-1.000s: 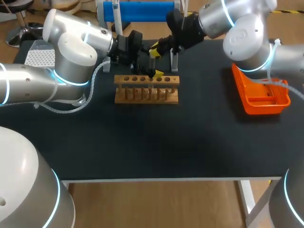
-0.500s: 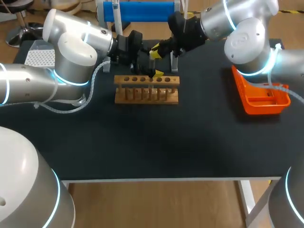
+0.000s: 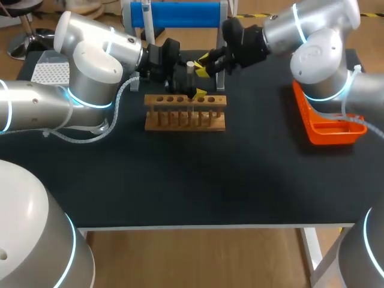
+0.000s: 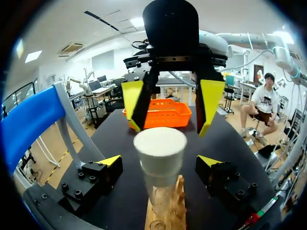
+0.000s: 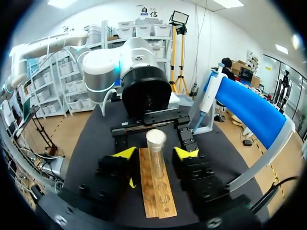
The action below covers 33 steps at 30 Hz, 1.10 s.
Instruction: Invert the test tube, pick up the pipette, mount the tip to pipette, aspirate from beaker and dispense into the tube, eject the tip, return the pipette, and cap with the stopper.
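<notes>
Head view: stoppered test tube (image 3: 190, 67) in rack (image 3: 185, 112), upper middle. Left wrist view shows more: left claw (image 4: 160, 162) wide, right claw (image 4: 168, 127) half open.

Stopper (image 4: 159, 149): plain off-white.
Test tube (image 5: 156, 160): clear, colourless glass.
Left gripper (image 4: 159, 162): black body, bright yellow tips.
Right gripper (image 5: 156, 153): black body, bright yellow tips.
Rack (image 3: 185, 112), under both grippers: light brown wood with dark round holes.
Left arm (image 3: 90, 60) and right arm (image 3: 318, 42): silver-grey with glowing cyan rings.
Table (image 3: 192, 174): matt black.
Basket (image 4: 158, 112), ahead of the left gripper: solid orange.
Stand (image 5: 249, 108), beside the right gripper: blue bar on pale grey legs.
</notes>
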Each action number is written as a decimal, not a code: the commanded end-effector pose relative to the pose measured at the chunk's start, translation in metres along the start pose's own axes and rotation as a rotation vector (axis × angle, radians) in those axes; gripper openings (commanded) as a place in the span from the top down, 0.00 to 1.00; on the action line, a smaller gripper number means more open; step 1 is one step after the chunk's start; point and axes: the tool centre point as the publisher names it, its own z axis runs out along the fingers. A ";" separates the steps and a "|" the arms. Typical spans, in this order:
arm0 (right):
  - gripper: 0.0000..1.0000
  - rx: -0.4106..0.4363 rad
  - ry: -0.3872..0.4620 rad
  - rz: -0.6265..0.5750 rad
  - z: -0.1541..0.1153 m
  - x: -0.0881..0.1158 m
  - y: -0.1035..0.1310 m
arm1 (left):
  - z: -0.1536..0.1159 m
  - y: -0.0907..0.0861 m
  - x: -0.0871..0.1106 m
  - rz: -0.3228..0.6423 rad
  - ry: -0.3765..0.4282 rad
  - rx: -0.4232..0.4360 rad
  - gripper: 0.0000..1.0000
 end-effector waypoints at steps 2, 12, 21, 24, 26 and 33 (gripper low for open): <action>0.00 -0.018 -0.003 -0.004 -0.005 0.002 -0.002 | 0.000 0.001 -0.002 0.002 0.005 0.002 0.00; 0.00 -0.113 0.035 -0.034 -0.023 0.005 -0.004 | 0.000 0.001 -0.002 0.002 0.005 0.002 0.00; 0.00 -0.269 0.115 -0.092 -0.047 0.015 0.003 | 0.000 0.001 -0.002 0.002 0.005 0.002 0.00; 0.00 -0.322 0.140 -0.114 -0.053 0.019 0.007 | 0.000 0.001 -0.002 0.002 0.005 0.002 0.00; 0.00 -0.347 0.148 -0.126 -0.056 0.020 0.009 | 0.000 0.001 -0.002 0.002 0.005 0.002 0.00; 0.00 -0.432 0.189 -0.126 -0.060 0.026 0.019 | 0.000 0.001 -0.002 0.002 0.005 0.002 0.00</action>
